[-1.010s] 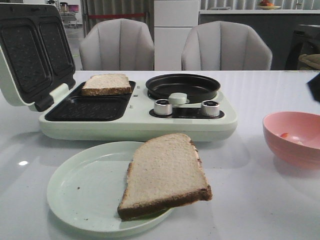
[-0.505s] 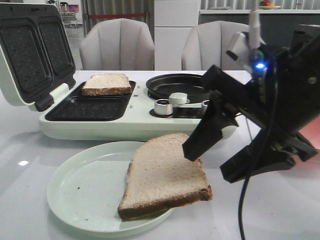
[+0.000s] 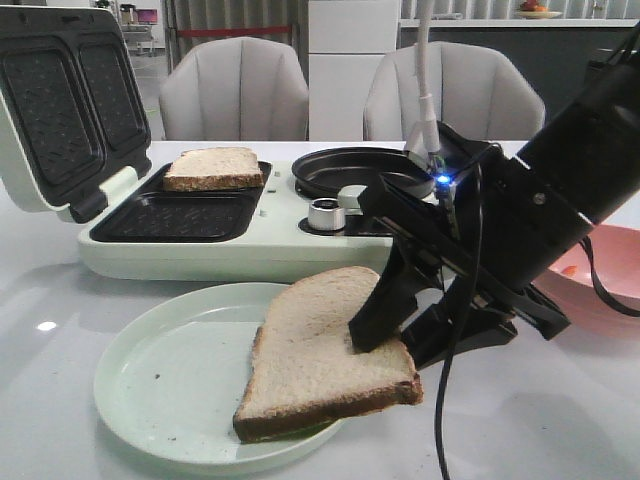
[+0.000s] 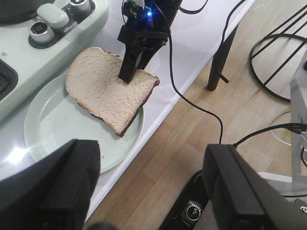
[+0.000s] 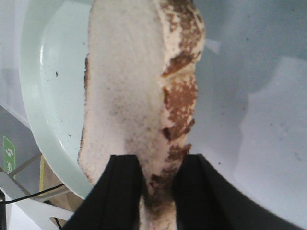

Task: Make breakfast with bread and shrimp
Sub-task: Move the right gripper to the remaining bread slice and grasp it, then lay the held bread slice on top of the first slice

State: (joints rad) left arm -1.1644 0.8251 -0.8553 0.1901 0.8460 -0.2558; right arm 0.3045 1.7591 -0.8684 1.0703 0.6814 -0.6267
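Observation:
One slice of bread (image 3: 320, 350) lies on a pale green plate (image 3: 160, 380), its right side overhanging the rim. My right gripper (image 3: 385, 345) reaches down from the right and is shut on that slice's crusty edge. The wrist view shows bread (image 5: 124, 96) pinched between both fingers of the right gripper (image 5: 156, 191). A second slice (image 3: 213, 167) rests in the open sandwich maker's far tray. My left gripper (image 4: 151, 191) hangs open over the floor beside the table edge, holding nothing. The shrimp is not visible; my arm covers only a small part of the pink bowl (image 3: 610, 265).
The pale green sandwich maker (image 3: 270, 250) stands behind the plate with its lid (image 3: 60, 100) raised at the left. Its round black pan (image 3: 350, 165) and knob (image 3: 325, 213) are on its right half. Two grey chairs stand beyond the table. Cables trail off the table's near edge (image 4: 172, 86).
My right arm came in from the right, dropped toward the plate, and its fingers closed round the near slice's right edge. The slice has barely moved.

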